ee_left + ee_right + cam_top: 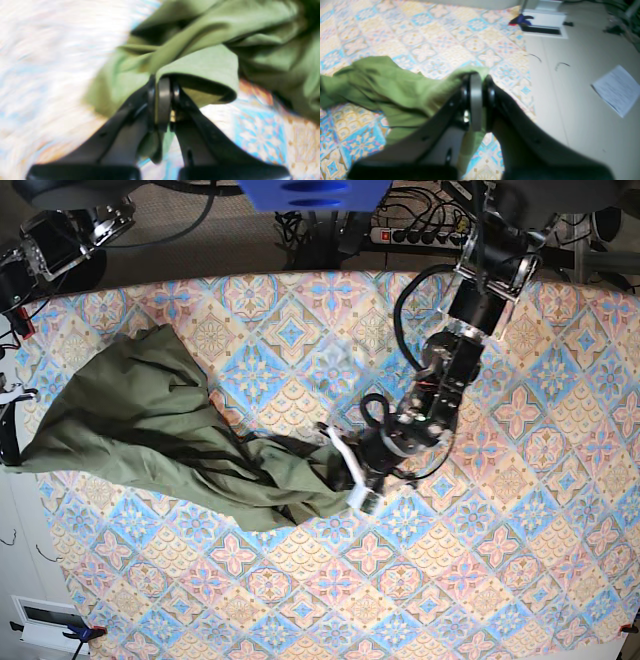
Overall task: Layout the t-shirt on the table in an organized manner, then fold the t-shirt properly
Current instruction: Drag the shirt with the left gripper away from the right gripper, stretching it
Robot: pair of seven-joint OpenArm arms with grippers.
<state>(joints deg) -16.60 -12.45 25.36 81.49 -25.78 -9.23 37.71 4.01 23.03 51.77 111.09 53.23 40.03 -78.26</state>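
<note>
The olive-green t-shirt (150, 430) lies crumpled on the table (480, 560), stretched from the left edge to the middle. My left gripper (352, 477) reaches down from the far right onto the shirt's right end. The left wrist view shows that gripper (162, 79) shut on a fold of the t-shirt (205, 62), which drapes over its fingertips. In the right wrist view my right gripper (478, 75) is shut on an edge of the t-shirt (395, 85) close to the table's side edge. The rest of the cloth trails away bunched.
Beyond the table edge by my right gripper is bare floor with a sheet of paper (617, 90), a white box (545, 22) and a blue clamp (520, 20). Cables and a power strip (420, 230) run behind the table's far edge.
</note>
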